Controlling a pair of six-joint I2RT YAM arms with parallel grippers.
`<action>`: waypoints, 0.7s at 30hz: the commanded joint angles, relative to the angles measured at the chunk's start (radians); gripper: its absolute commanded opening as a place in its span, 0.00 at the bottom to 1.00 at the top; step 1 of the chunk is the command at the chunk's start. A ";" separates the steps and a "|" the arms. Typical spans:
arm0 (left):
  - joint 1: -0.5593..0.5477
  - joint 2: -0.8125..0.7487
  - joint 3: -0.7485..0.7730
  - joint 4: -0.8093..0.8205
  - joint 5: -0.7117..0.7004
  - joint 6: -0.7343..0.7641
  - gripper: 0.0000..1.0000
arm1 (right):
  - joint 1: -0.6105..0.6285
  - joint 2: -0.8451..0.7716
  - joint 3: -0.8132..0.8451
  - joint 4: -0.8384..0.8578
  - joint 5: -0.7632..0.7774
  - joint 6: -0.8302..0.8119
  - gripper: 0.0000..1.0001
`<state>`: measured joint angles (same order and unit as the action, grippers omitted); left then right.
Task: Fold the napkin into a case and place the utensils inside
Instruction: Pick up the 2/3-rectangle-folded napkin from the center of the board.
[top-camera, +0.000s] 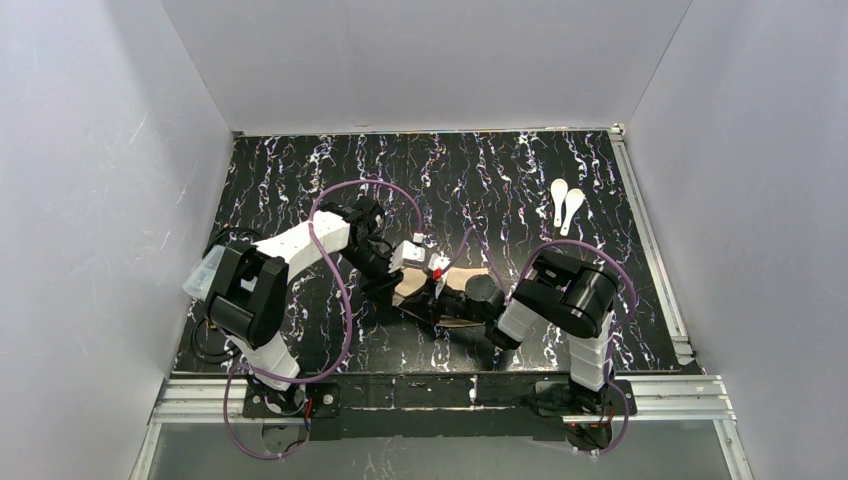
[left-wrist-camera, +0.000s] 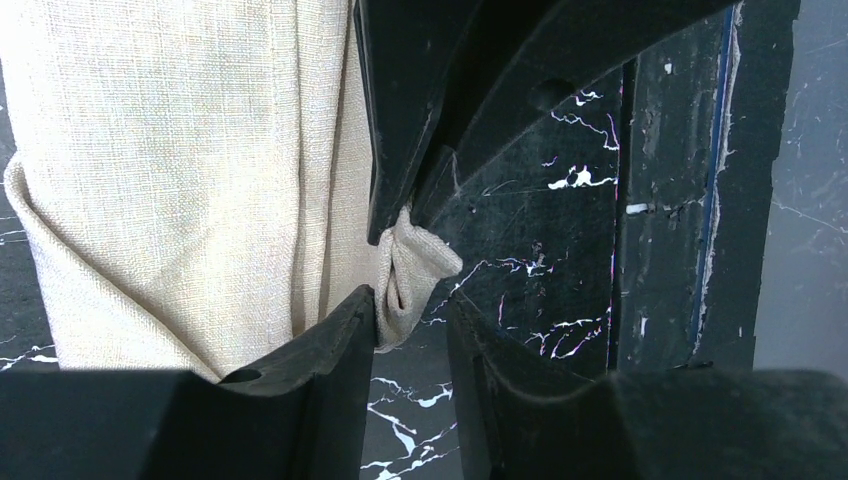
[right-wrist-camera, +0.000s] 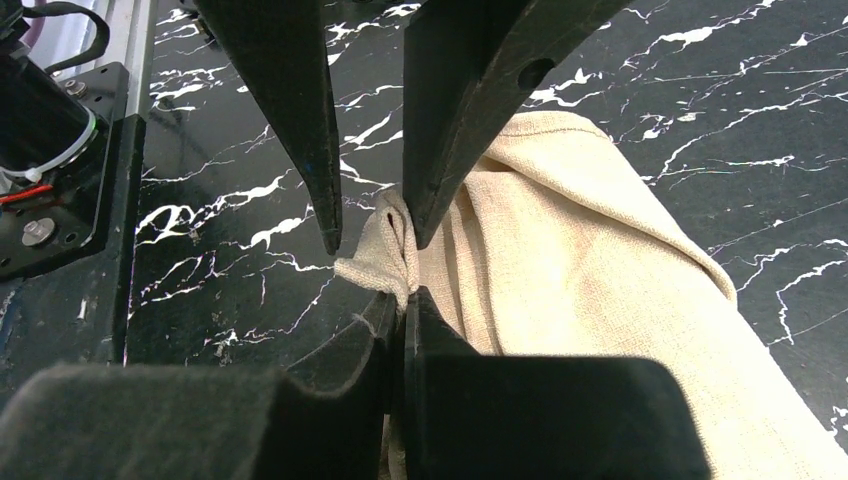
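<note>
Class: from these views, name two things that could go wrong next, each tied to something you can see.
1. The right gripper pinches only the corner tip of the napkin; it may slip out and the folds loosen.
2. The left gripper stands open around that corner, tip to tip with the right; withdrawing could snag the cloth or knock fingers.
</note>
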<state>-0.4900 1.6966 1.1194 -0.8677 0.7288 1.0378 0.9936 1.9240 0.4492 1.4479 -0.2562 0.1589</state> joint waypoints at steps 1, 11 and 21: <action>0.002 -0.036 -0.022 0.003 0.000 0.024 0.31 | -0.013 0.001 0.031 0.044 -0.032 0.025 0.10; -0.001 -0.040 -0.046 0.102 0.030 -0.073 0.38 | -0.019 0.041 0.053 0.072 -0.062 0.076 0.08; 0.003 -0.051 -0.059 0.244 -0.122 -0.250 0.06 | -0.022 0.043 0.047 0.065 -0.081 0.094 0.08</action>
<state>-0.4854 1.6905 1.0588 -0.6846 0.6785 0.8822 0.9634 1.9709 0.4698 1.4597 -0.2955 0.2581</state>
